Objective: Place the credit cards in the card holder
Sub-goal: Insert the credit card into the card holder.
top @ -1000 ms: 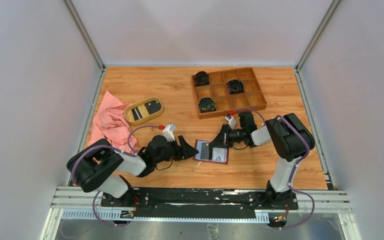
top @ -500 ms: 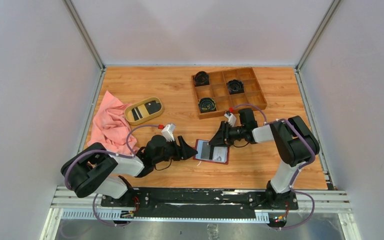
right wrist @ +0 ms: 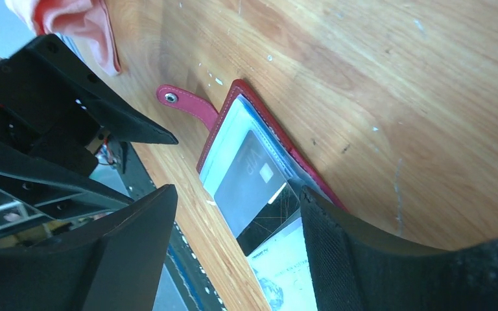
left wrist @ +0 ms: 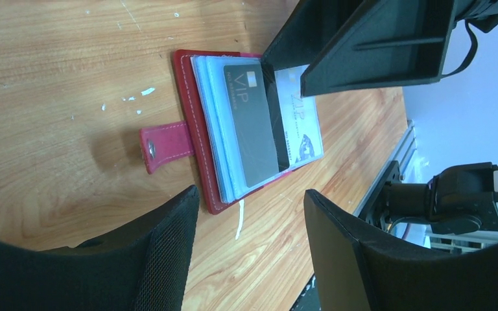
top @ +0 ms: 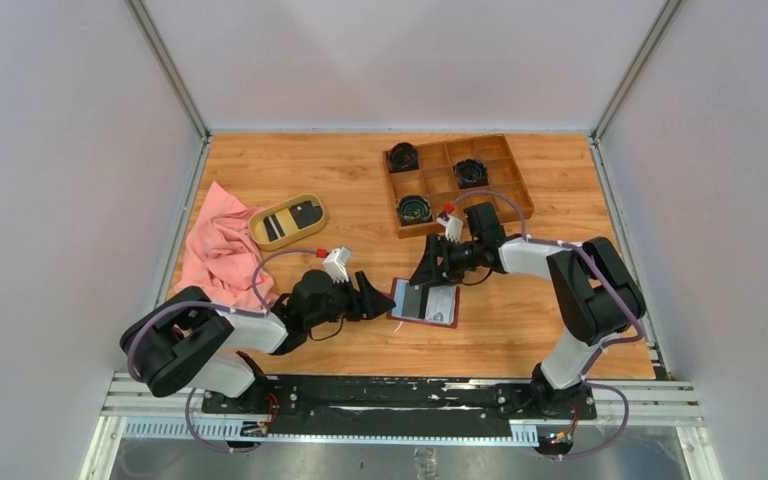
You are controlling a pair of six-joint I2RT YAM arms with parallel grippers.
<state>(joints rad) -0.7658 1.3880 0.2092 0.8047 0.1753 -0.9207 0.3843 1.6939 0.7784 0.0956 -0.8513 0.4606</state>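
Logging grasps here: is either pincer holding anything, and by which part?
Nothing is held. The left pincer and the right pincer both stand open and empty at the open card holder.

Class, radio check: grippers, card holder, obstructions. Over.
Left gripper open, empty. Right gripper open over card holder. Holder lies open, grey VIP card on its pockets. No obstruction seen.

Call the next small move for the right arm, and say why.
Probably lift the right gripper up and back off the card holder. Its jaws stand open with nothing between them, and the grey VIP card lies on the holder's clear pockets, free of the fingers. Whether the card is fully seated cannot be told. Dark cards wait in the oval tan dish.
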